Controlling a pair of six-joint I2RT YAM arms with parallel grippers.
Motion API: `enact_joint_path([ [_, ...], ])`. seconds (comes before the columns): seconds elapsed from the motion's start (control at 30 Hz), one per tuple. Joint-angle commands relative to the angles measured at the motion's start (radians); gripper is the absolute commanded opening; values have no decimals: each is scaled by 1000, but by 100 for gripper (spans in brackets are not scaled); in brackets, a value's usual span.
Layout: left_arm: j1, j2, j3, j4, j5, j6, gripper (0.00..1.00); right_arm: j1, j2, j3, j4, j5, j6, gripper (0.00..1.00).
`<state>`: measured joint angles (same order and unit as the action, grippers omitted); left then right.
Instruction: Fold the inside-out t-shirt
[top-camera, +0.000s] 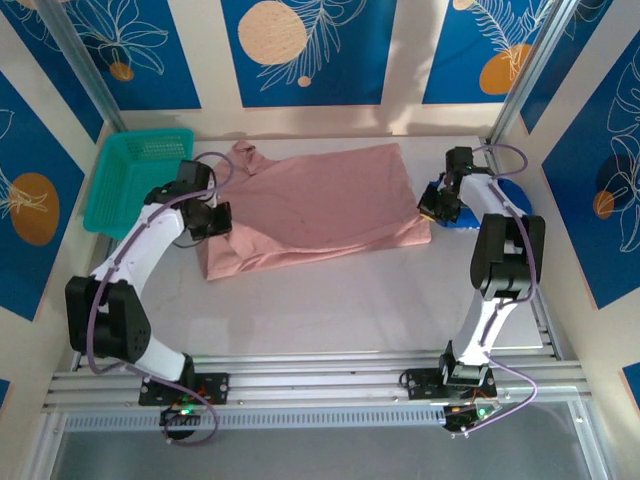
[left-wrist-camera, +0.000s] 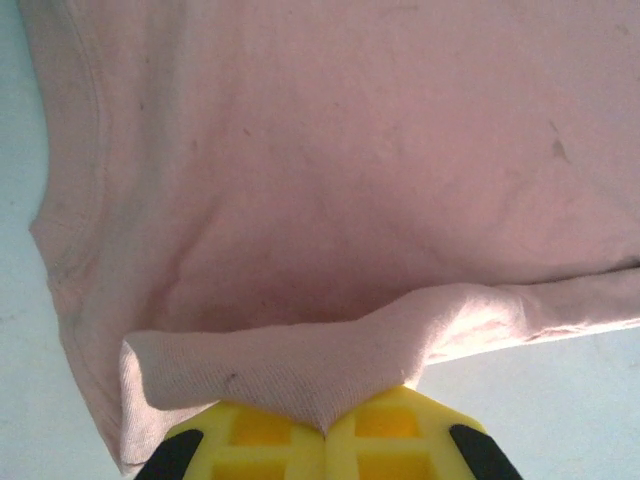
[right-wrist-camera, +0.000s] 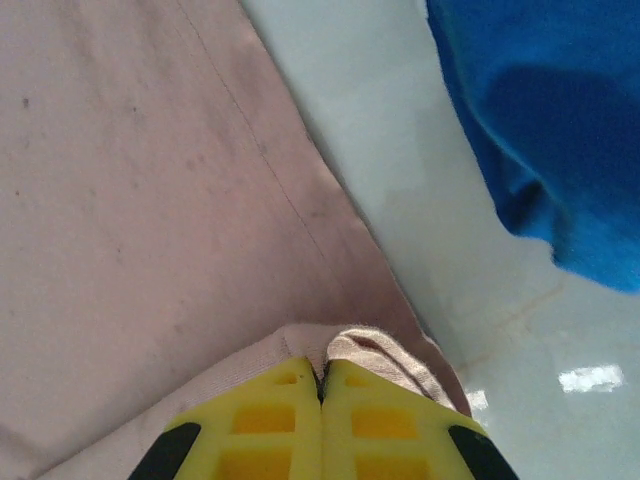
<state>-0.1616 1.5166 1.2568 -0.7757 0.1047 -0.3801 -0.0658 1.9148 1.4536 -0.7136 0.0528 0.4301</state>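
Note:
The salmon-pink t-shirt (top-camera: 320, 205) lies spread across the middle of the white table, its near part doubled over. My left gripper (top-camera: 222, 222) sits at the shirt's left edge, shut on a pinched fold of the cloth (left-wrist-camera: 300, 375); the yellow fingers (left-wrist-camera: 400, 440) meet with fabric between them. My right gripper (top-camera: 432, 208) is at the shirt's right hem corner, shut on the rolled hem (right-wrist-camera: 370, 350), its yellow fingers (right-wrist-camera: 270, 420) pressed together on the cloth.
A teal basket (top-camera: 135, 180) stands at the back left. A royal-blue garment (top-camera: 500, 200) lies at the right, just beyond the right gripper, and shows as blue cloth (right-wrist-camera: 540, 130) in the right wrist view. Patterned walls close in the table's sides.

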Motion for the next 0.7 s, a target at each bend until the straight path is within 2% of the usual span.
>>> enact_joint_path([
  [0.0, 35, 19, 43, 4, 26, 38, 0, 16, 38, 70, -48, 10, -25, 2],
  [0.33, 78, 60, 59, 20, 45, 47, 0, 54, 131, 205, -98, 66, -56, 2],
  [0.67, 83, 115, 121, 36, 53, 32, 0, 73, 198, 331, -143, 110, -83, 2],
])
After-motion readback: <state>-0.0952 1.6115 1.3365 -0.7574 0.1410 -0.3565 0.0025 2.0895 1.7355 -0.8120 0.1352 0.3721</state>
